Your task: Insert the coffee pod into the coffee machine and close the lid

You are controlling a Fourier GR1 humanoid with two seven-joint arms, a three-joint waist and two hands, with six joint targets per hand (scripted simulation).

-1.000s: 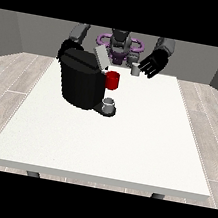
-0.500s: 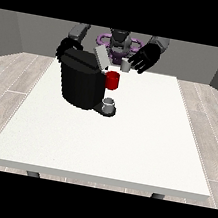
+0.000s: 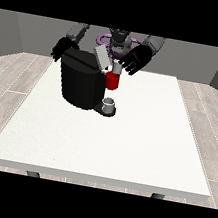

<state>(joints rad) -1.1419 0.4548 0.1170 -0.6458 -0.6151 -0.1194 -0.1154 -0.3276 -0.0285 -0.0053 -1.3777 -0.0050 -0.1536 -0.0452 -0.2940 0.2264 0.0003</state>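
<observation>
Robot hand at the view's right (image 3: 135, 60), upper centre of frame, fingers spread and holding the grey coffee pod (image 3: 116, 68) at the fingertips. Pod is held above the red section of the black coffee machine (image 3: 82, 82), whose grey lid (image 3: 101, 58) is tilted up. Robot hand at the view's left (image 3: 61, 49) is behind the machine; finger state unclear. Large white surface (image 3: 126, 139).

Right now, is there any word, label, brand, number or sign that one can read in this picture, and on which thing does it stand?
None: no text can be read anywhere.
Coffee machine: plain black body, no brand or label visible.
Its red part and the grey cup below: no marking.
Table: plain white, no sign.
</observation>
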